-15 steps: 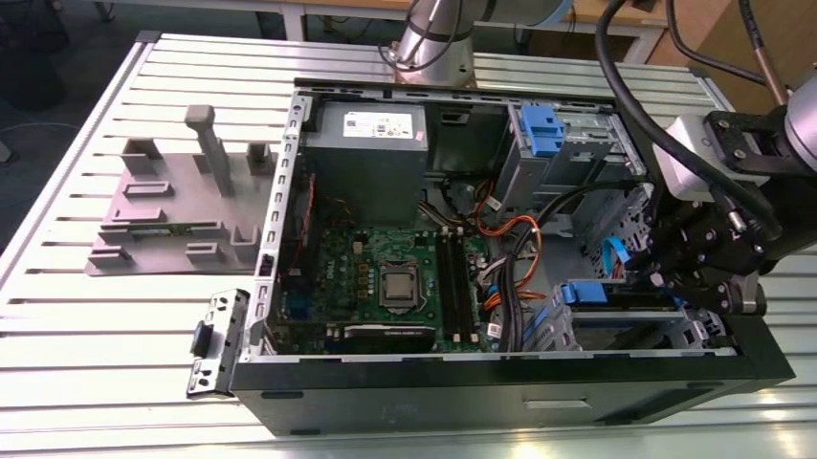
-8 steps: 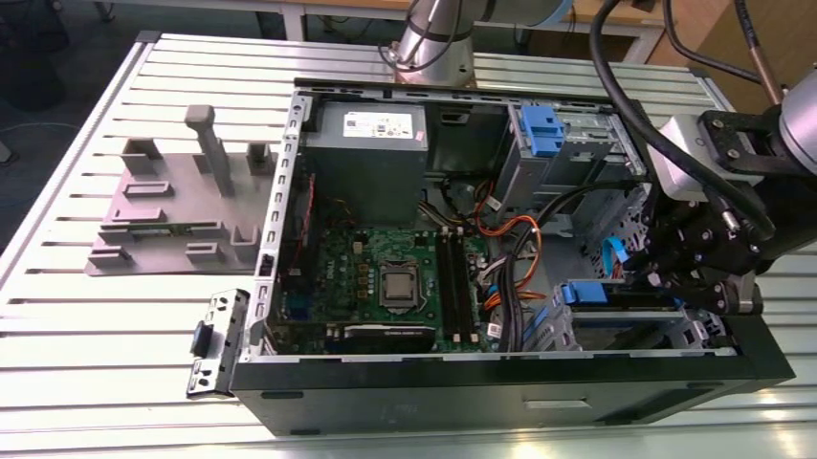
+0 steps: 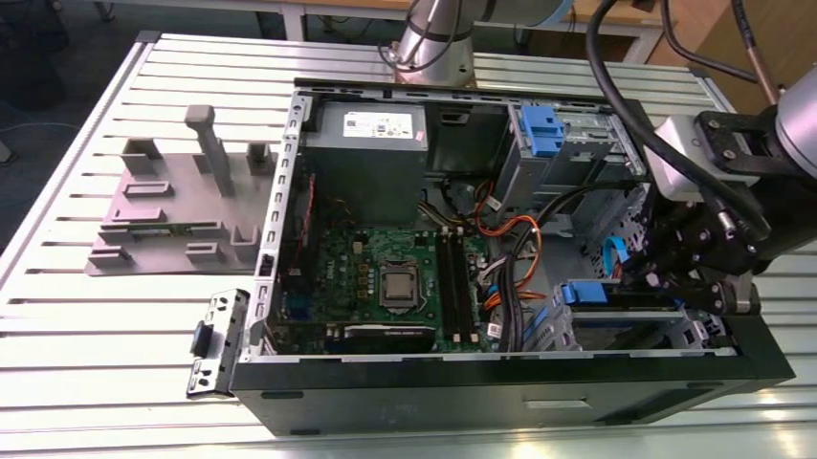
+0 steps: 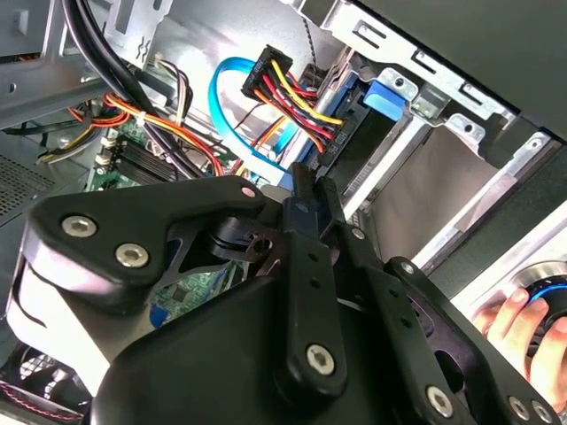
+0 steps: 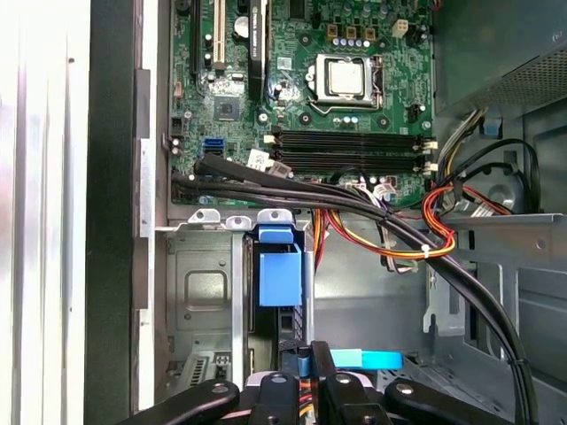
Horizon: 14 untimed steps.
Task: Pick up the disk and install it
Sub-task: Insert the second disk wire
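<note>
Black claw (image 4: 306,190), silver screws, grey arm (image 3: 434,38)

An open computer case (image 3: 511,382) lies on the slatted bench (image 3: 115,335) — motherboard (image 3: 383,277) exposed, grey plastic stand (image 3: 179,206) beside it.

Robotics lab or workshop, slatted aluminium table (image 3: 102,316), opened computer case (image 3: 511,378), grey plastic stand (image 3: 179,206)
</note>
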Each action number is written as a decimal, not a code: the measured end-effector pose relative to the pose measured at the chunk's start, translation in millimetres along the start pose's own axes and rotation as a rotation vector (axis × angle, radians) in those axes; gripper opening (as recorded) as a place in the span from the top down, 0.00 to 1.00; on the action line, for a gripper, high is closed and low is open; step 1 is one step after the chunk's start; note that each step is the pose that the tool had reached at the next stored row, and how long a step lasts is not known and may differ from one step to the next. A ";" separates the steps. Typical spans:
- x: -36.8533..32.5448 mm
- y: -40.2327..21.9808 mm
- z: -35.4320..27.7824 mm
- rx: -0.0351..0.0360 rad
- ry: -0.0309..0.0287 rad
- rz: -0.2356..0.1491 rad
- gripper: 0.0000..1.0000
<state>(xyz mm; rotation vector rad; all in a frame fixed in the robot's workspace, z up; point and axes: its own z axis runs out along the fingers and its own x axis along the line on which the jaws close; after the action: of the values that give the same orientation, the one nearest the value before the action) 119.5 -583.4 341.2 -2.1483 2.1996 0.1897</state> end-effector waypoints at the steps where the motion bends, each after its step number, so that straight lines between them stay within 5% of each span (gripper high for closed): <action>1: 0.1 0.0 0.4 0.0000 0.0000 0.000 0.80; 14: 0.5 -4.3 4.5 0.0001 0.0012 0.000 0.80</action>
<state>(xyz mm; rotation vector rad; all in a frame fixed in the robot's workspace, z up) 123.6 -583.4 336.5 -2.1488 2.2003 0.1885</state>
